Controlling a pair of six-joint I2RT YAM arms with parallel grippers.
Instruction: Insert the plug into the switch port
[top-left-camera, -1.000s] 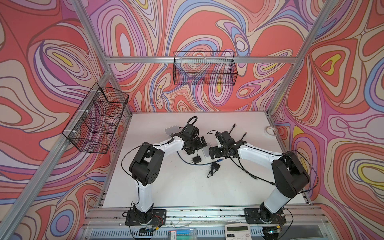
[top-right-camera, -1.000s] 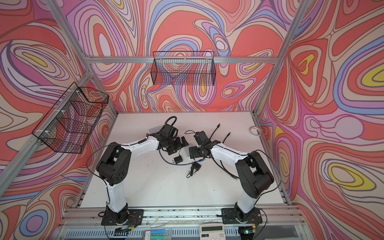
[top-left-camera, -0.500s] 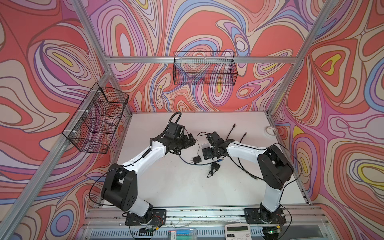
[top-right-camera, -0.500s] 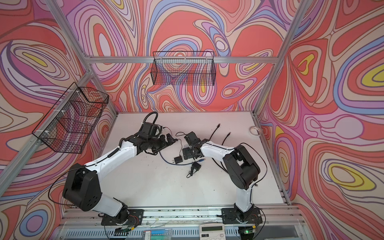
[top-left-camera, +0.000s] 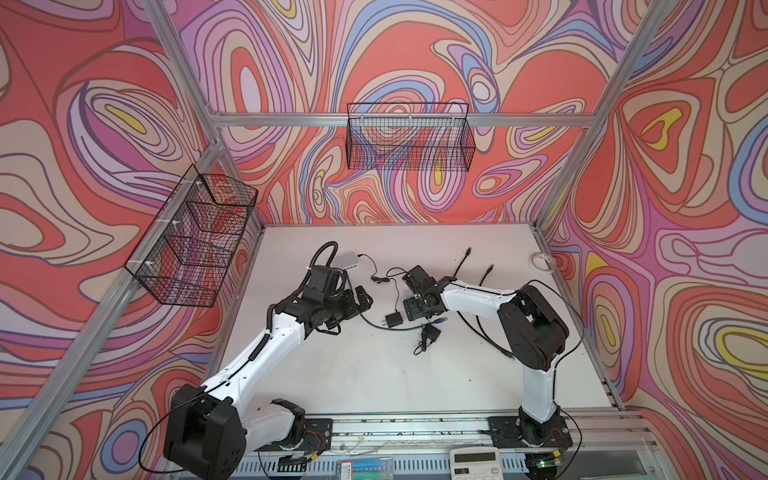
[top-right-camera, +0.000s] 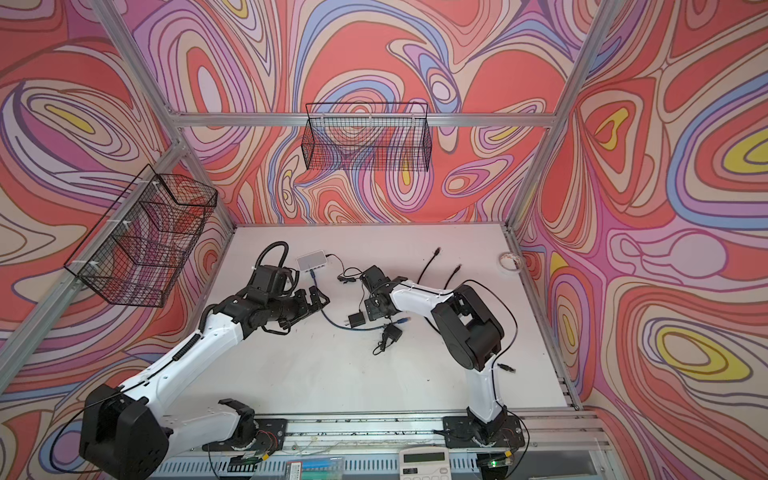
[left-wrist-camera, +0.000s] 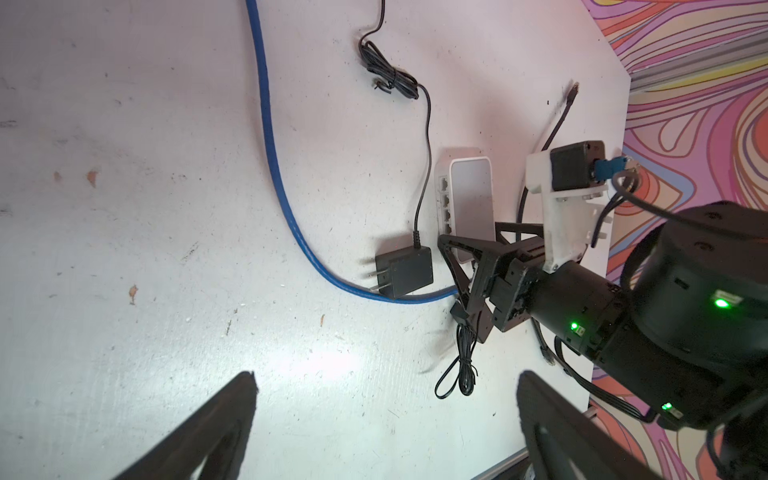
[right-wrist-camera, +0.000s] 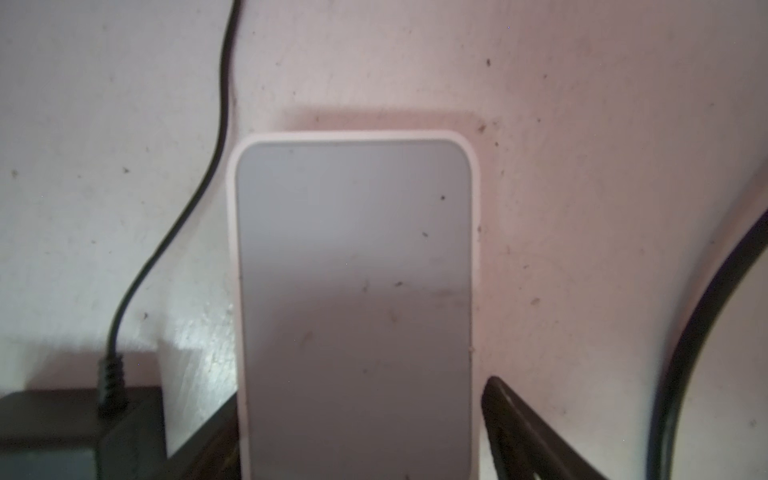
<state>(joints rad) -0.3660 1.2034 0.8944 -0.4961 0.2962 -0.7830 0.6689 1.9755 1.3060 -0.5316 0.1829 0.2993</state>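
straddling switch (right-wrist-camera: 353, 270), right tool (right-wrist-camera: 362, 390) blurred

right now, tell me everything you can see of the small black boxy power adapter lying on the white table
The small black boxy power adapter looks like matte plastic and lies flat on the white table. Two bare metal prongs stick out of one end; a thin black cord leaves an adjacent side through a ribbed sleeve. Its prong end overlaps the blue cable. The flat white switch and the right gripper sit close beside it, and nothing grips it.
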